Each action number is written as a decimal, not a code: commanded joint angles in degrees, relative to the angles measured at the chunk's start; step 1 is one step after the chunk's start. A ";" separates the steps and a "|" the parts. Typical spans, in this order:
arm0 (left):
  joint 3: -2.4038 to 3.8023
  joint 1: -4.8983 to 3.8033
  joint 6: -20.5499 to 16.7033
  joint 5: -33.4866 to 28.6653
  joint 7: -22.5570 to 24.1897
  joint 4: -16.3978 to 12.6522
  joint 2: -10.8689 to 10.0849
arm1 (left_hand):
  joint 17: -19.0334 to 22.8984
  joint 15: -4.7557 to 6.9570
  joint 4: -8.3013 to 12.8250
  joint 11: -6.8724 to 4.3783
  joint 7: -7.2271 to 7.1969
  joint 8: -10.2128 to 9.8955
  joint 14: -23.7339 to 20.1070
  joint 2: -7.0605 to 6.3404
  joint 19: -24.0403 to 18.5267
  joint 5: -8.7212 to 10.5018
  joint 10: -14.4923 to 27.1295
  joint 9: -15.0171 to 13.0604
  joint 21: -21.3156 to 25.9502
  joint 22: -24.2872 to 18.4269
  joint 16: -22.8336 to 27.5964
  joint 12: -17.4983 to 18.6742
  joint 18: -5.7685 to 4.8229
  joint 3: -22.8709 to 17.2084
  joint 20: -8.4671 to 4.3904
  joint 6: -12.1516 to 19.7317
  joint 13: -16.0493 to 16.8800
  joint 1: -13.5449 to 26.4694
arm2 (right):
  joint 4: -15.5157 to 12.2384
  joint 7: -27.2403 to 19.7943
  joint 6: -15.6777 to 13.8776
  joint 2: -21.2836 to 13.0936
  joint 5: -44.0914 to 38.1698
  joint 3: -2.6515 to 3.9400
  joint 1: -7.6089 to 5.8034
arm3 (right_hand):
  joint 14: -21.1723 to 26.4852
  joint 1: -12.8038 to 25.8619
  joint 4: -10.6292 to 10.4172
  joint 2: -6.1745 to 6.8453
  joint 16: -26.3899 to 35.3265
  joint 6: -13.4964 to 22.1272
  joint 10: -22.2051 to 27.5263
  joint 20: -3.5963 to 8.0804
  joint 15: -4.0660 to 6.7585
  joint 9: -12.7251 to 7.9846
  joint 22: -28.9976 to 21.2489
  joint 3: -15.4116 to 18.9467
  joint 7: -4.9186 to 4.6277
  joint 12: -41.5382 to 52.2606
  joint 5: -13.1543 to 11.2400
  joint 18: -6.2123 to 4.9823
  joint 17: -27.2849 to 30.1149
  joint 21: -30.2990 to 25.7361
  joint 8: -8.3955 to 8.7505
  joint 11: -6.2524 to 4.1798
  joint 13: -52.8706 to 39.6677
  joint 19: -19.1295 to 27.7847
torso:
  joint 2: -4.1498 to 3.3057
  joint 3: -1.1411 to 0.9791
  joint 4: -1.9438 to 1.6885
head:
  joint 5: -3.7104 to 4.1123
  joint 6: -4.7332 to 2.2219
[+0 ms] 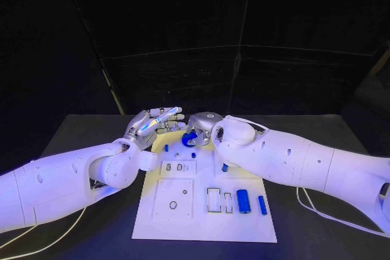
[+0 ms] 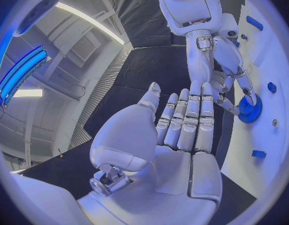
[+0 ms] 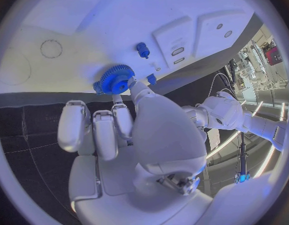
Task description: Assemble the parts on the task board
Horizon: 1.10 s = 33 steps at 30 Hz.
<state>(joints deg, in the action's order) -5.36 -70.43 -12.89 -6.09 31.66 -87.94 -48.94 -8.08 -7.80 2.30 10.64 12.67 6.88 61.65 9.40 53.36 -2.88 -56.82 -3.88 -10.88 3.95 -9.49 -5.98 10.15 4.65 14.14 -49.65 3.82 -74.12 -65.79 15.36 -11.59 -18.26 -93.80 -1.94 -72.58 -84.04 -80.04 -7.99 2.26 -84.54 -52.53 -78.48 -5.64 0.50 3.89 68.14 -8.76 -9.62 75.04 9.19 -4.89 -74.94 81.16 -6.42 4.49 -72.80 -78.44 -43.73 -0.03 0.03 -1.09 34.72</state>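
Blue gear (image 3: 115, 79), toothed disc, is held over the far end of the white board (image 1: 244, 226), pinched at its rim by the right hand's (image 1: 203, 127) fingers (image 3: 137, 88); remaining fingers curled in beside it. In the left wrist view the same gear (image 2: 251, 108) shows under those fingertips, raised off the board surface.

Left hand (image 1: 150, 123) hovers just beside the right one, off the board's far left corner, fingers (image 2: 189, 116) straight and side by side, holding nothing, touching nothing.

Around the gear: small blue peg (image 3: 142, 49) stands upright on the board close by, a couple more small blue pieces (image 1: 194, 156) near it. Nothing lies between the gear and the fingers.

Further toward the near edge: rectangular recesses (image 1: 213, 199) and an oval hole (image 1: 173, 205) cut in the board, then a fat blue cylinder (image 1: 243, 201) and a thinner blue pin (image 1: 262, 205) lying side by side. Board is smooth, matte, flat plate on the black worktop (image 1: 81, 141).
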 commanded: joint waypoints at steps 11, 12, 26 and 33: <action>0.05 -0.11 0.89 0.29 -0.15 -0.14 0.01 | -0.08 -0.16 0.37 0.31 1.59 -0.48 0.11 0.10 0.56 0.17 0.14 0.13 0.51 -0.09 0.49 0.50 0.33 0.12 0.07 -0.03 -0.12 -0.37 | 0.40 0.56 2.33 -0.33 1.72 0.01 -0.13 | -3.63 4.45 -2.99 0.70 -0.56 2.46 2.96 -1.07 -1.07 0.22 -0.44 2.71 -0.48 -3.44 -2.28 0.52 -3.72 -0.19 1.46 0.54 3.16 0.43 | 0.02 0.00 -0.03 | -0.02 0.07; 0.05 -0.11 0.94 0.29 -0.21 -0.14 0.00 | -0.08 -0.16 0.37 0.31 1.59 -0.48 0.11 0.10 0.56 0.17 0.14 0.13 0.51 -0.09 0.50 0.50 0.33 0.12 0.07 -0.02 -0.12 -0.37 | 0.42 0.55 2.67 -0.35 1.94 0.01 -0.13 | -3.63 5.50 -3.77 0.82 -0.57 1.96 2.87 -1.09 -1.06 0.34 -0.44 3.31 -0.39 -3.36 -2.83 0.51 -3.76 -0.19 1.18 0.50 3.08 0.44 | 0.02 0.01 -0.04 | -0.03 0.06; 0.05 -0.12 1.28 0.29 -0.54 -0.29 -0.18 | -0.10 -0.25 0.21 0.43 1.72 -0.69 0.05 0.20 0.53 0.18 0.34 0.14 0.68 -0.11 0.68 0.73 0.31 0.29 0.13 0.18 -0.12 0.08 | -0.42 0.41 -1.06 -2.29 3.75 0.02 -0.12 | -3.95 7.72 -7.41 -0.63 -1.30 1.73 1.66 -1.07 -1.06 0.27 0.74 8.55 -0.40 -1.80 3.01 0.73 -5.43 0.35 1.35 0.47 1.36 -0.20 | 0.08 -0.03 0.02 | -0.02 -0.15; 0.05 -0.14 1.24 0.29 -0.49 0.20 -0.78 | -0.10 -0.26 0.19 0.44 1.73 -0.71 0.04 0.22 0.53 0.17 0.36 0.14 0.69 -0.11 0.70 0.75 0.31 0.30 0.13 0.20 -0.12 0.13 | -6.77 -5.38 -10.62 -8.41 6.32 -0.01 -0.10 | -4.01 4.96 -6.12 -0.65 -1.48 2.81 2.18 -1.18 -1.20 0.06 0.63 9.44 -0.63 -2.26 3.25 0.70 -5.87 0.33 2.07 0.69 1.72 -0.07 | 0.51 -0.18 0.89 | -0.01 -0.70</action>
<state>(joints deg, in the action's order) -5.36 -70.44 -12.43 -6.09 30.90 -87.76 -49.70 -8.12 -7.80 2.46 10.85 12.67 6.45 61.65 9.40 53.56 -2.88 -56.60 -3.82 -10.44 3.91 -9.04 -5.49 10.15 4.81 14.35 -49.65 3.78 -74.12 -71.87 13.96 -15.47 -26.40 -89.47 -1.98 -72.57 -84.04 -74.68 -14.27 1.47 -85.80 -50.10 -76.55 -6.66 -0.31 4.01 68.85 0.61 -10.42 72.98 12.43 -4.87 -74.92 81.40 -4.48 5.05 -71.16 -78.22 -43.46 -0.13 0.43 -1.13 34.17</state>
